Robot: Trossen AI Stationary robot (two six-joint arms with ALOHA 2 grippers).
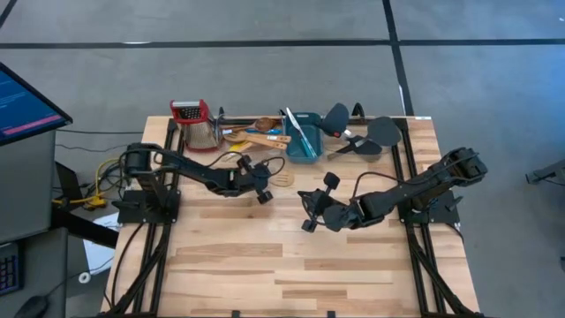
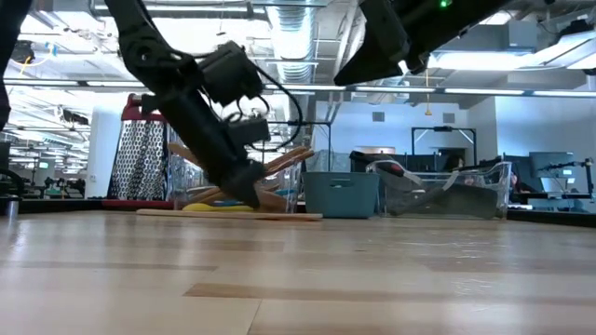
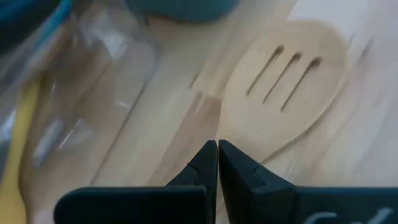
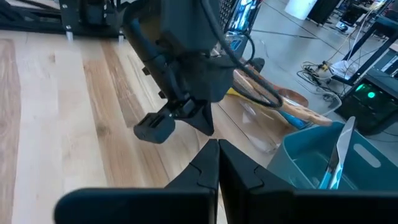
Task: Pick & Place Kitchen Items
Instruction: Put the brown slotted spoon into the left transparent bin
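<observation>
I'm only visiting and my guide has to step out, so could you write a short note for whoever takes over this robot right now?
Left gripper: shut, empty, low over the table next to the pale slotted spatula, which lies flat by the teal tub.
Right gripper: shut, empty, raised above mid-table, pointing toward the left arm.
Items: wooden, yellow and blue spoons heaped at the clear bin beside the tub; black spatulas at the back right; one pale utensil leans in the tub.
Done: nothing is in hand.
Left: pick up the slotted spatula, then the rest.
</observation>
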